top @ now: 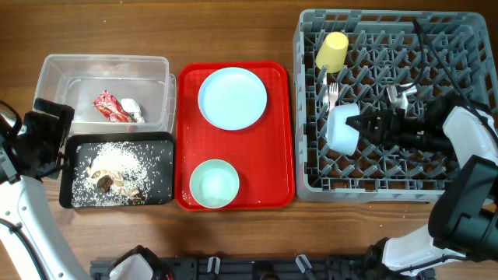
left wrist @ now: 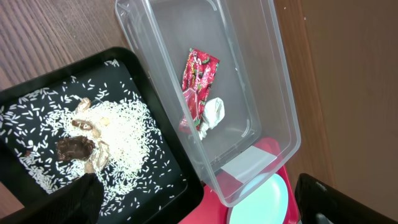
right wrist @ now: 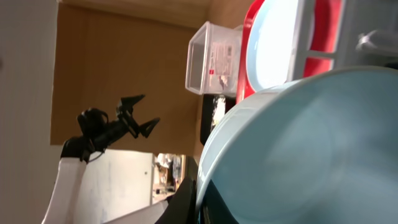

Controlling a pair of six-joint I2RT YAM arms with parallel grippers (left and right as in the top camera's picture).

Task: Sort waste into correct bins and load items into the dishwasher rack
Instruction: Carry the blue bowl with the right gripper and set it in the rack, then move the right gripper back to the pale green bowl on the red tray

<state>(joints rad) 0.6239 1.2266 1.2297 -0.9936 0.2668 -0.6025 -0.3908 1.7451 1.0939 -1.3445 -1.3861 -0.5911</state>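
In the rack [top: 467, 47], the right fingers [top: 362, 124] pinch the small bowl [top: 339, 131] at its rim.

The grey rack [top: 389, 14] fills the table's 3 o'clock side. A yellow cup [top: 332, 51] sits at its 11 o'clock, with a white fork [top: 332, 95] and then the small blue bowl [top: 341, 129], tipped on edge, toward 6 o'clock. Mid-table the blue plate [top: 232, 98] lies flat, the green bowl [top: 214, 183] upright at its 6 o'clock. At 9 o'clock the clear tub [top: 54, 66] holds a red wrapper [top: 109, 106] and a tissue [top: 133, 110]. The black tray [top: 159, 190] at the tub's 6 o'clock holds rice [top: 124, 155] and brown scraps [top: 109, 180].
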